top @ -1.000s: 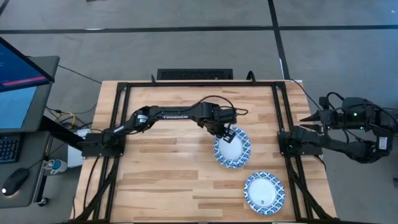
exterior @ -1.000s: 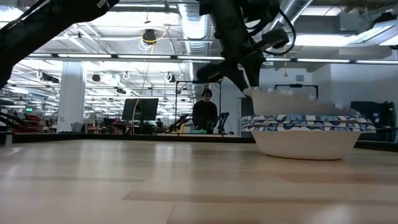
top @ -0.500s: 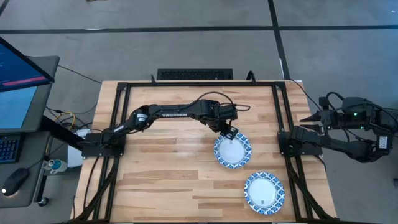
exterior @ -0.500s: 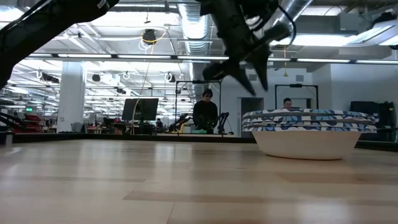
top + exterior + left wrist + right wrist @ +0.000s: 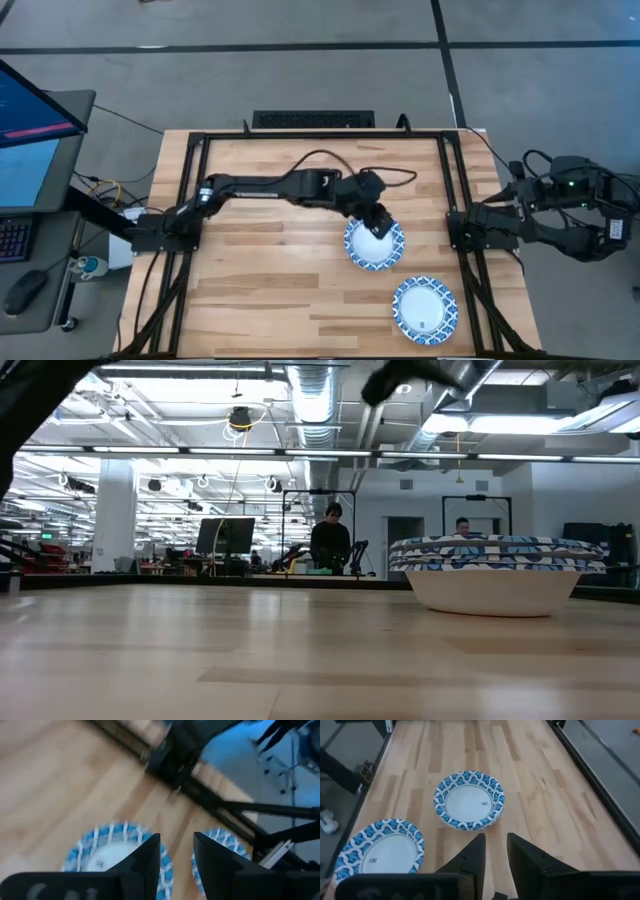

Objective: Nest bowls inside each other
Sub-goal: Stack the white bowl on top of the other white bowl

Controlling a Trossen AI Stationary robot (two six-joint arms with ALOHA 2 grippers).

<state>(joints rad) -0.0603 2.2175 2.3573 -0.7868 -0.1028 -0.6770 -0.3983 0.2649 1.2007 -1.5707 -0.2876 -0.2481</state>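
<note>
A blue-and-white rimmed bowl stack [image 5: 374, 243] rests on its base at the table's middle right; in the low view [image 5: 495, 573] its rim looks layered. A single bowl [image 5: 424, 309] sits near the front right; both also show in the right wrist view, the stack [image 5: 469, 800] and the single bowl [image 5: 377, 847]. My left gripper [image 5: 377, 222] hovers over the stack's far rim, open and empty; its wrist view [image 5: 176, 842] shows the stack [image 5: 115, 852] below it. My right gripper [image 5: 495, 845] is open, waiting just inside the table's right edge.
A black metal frame [image 5: 190, 180] runs along the table's left, far and right edges. Bare wood lies across the left half and front [image 5: 270, 290]. People and desks show in the room behind [image 5: 330, 540].
My left gripper has let go of a bowl it held tilted over the stack; the bowl has settled into the stack. The gripper has then risen, leaving the low view almost wholly at the top, and stays over the stack's far rim.
</note>
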